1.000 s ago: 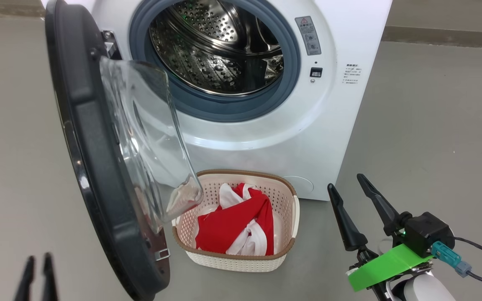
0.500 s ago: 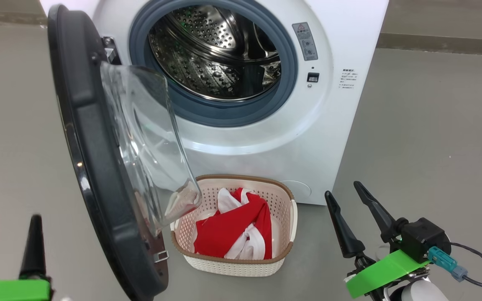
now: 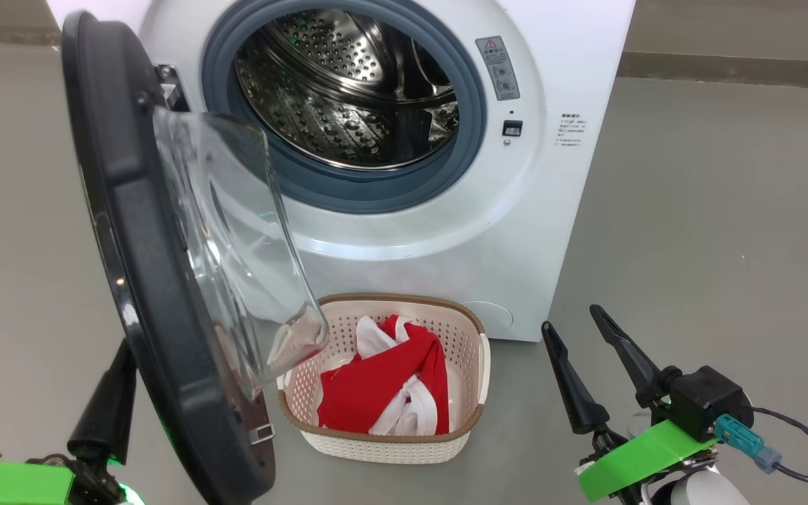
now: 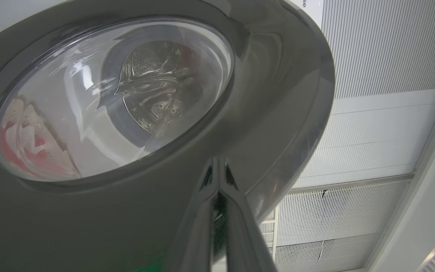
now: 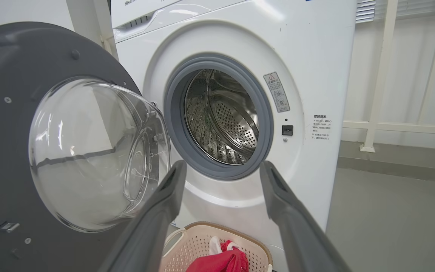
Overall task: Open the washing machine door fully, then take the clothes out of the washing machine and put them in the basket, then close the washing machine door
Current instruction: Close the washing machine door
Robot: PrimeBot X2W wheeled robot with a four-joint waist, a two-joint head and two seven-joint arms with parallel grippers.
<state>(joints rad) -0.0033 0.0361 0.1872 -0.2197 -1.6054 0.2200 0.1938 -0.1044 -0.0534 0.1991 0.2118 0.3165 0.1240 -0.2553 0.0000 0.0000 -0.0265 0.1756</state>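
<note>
the washing machine door [image 3: 130,210] stands swung open at the left of the washing machine [image 3: 446,231]. it is hinged on its left side, and its clear glass window [image 3: 229,231] bulges toward the opening. the perforated steel drum [image 3: 348,91] is in plain view inside the grey rubber ring [image 3: 376,196].

the clothes [image 3: 383,386], red with white bands, lie bunched in the basket [image 3: 390,449]. the basket sits on the floor [image 3: 691,245] just before the machine's base, its left end under the window.

my left jaws are closed tight on nothing. their dark fingers [image 3: 106,414] point up behind the door's glossy outer face, near its lower rim. in the left wrist view the fingers [image 4: 198,234] lie pressed together against the grey of the door [image 4: 89,226]. whether they touch it i cannot tell.

my right jaws stand wide open and empty. their fingers [image 3: 576,393] are low to the right of the basket, well apart from the door. in the right wrist view these fingers [image 5: 157,219] frame the machine [image 5: 315,56], with the door [image 5: 10,68] at left and the basket [image 5: 198,245] and clothes [image 5: 221,262] below.
</note>
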